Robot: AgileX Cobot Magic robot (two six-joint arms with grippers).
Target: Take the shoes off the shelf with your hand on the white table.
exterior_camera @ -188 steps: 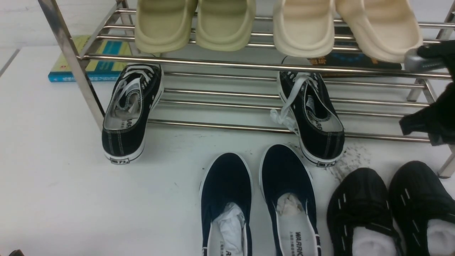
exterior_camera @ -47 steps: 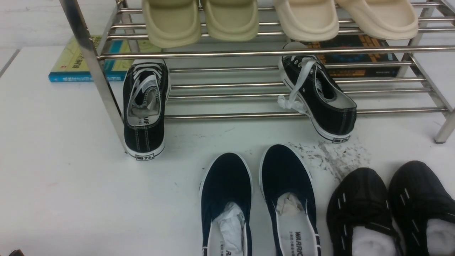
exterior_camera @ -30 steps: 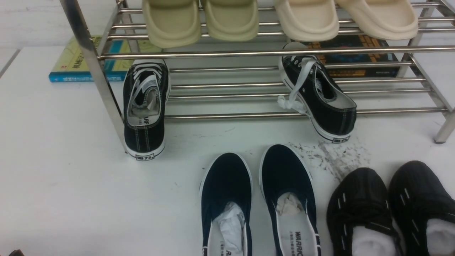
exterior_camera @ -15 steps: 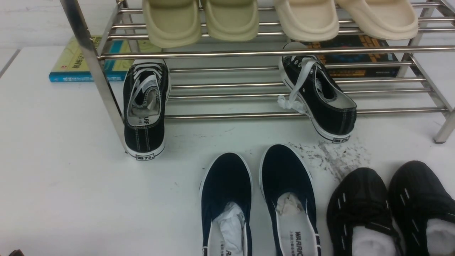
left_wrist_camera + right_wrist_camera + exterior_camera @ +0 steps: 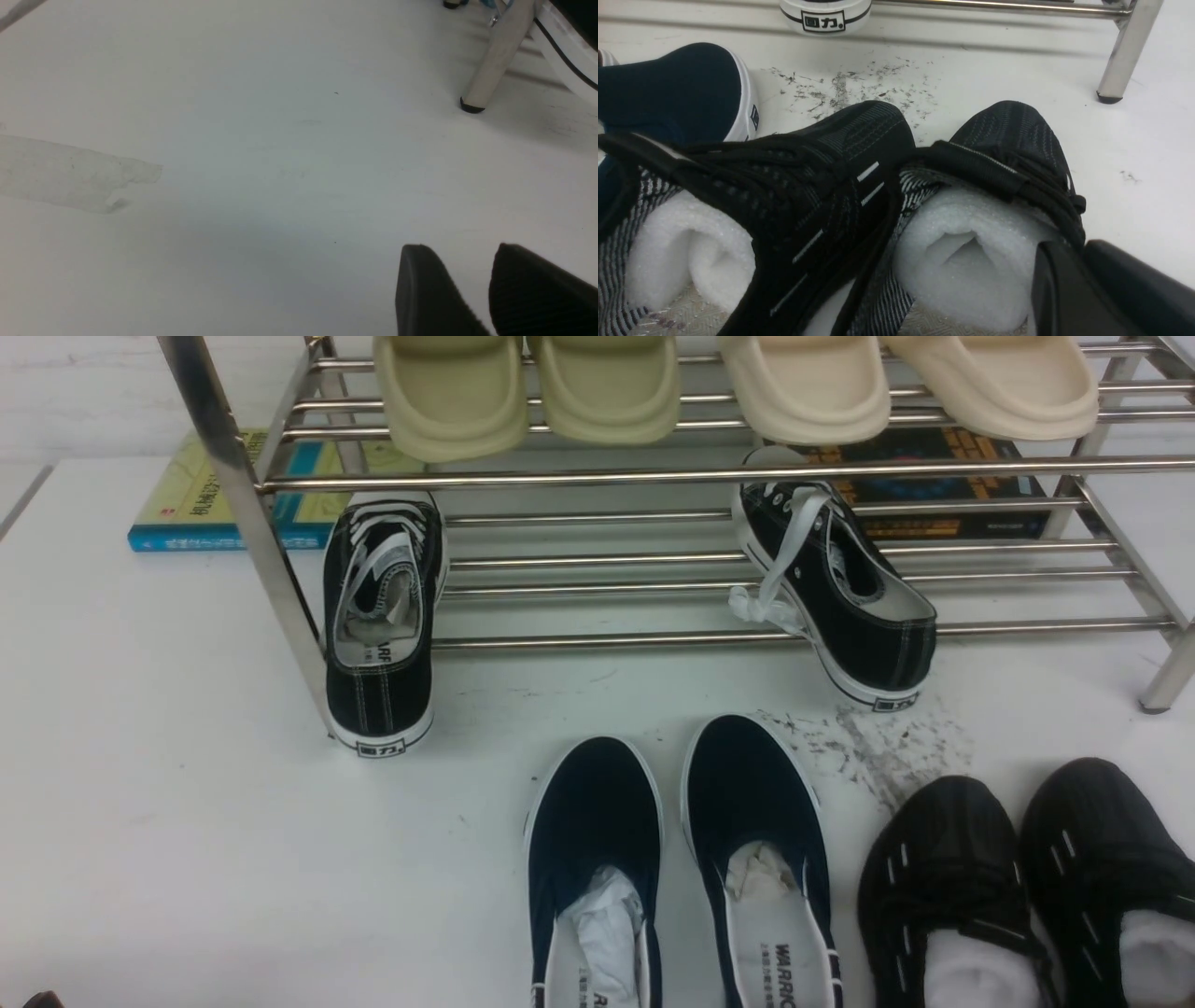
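Staged test bench: chrome shoe shelf (image 5: 653, 476), books (image 5: 187, 504) on scuffed white table (image 5: 140, 821).

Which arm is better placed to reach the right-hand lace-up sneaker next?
Right, probably. The right gripper sits by the black knit shoes, with that sneaker just ahead; the left gripper is over the table by a shelf leg.

Navy slip-ons (image 5: 681, 868) up front – blk sneakers (image 5: 383, 625), books (image 5: 233, 495) behind.
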